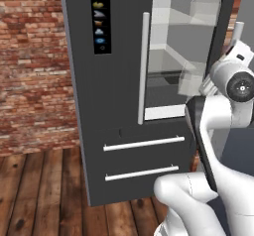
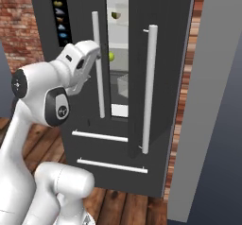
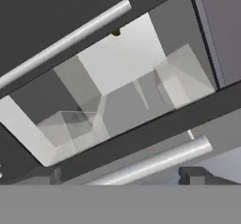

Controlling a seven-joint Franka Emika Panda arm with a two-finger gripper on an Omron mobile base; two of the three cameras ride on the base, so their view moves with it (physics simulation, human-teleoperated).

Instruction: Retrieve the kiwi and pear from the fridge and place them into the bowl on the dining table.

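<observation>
The fridge [image 1: 124, 106] is being seen from three sides, its right door standing partly open so that a tall gap onto the lit interior is being shown.

In the right base view the pear [image 2: 111, 56] is being seen as a small yellow-green ball through that gap, resting on a glass shelf inside the fridge. Above it, on a higher shelf, the kiwi [image 2: 115, 15] is being seen as a small dark oval. From the left base view neither fruit can be made out; there the glass shelves [image 1: 171, 56] and a clear bin [image 1: 191, 79] are being shown instead, beside the left door's white handle [image 1: 144, 66].

The claw [image 2: 97, 47] is being held just in front of the gap, near the right door's handle, with nothing gripped. In the hand view its two dark finger tips [image 3: 193, 175] are being seen well apart at the bottom edge, so the jaws are standing wide open. That view is being rolled; the interior is crossing it slantwise, and a small dark fruit, taken to be the kiwi [image 3: 116, 32], is being seen at the upper edge of the opening.
</observation>
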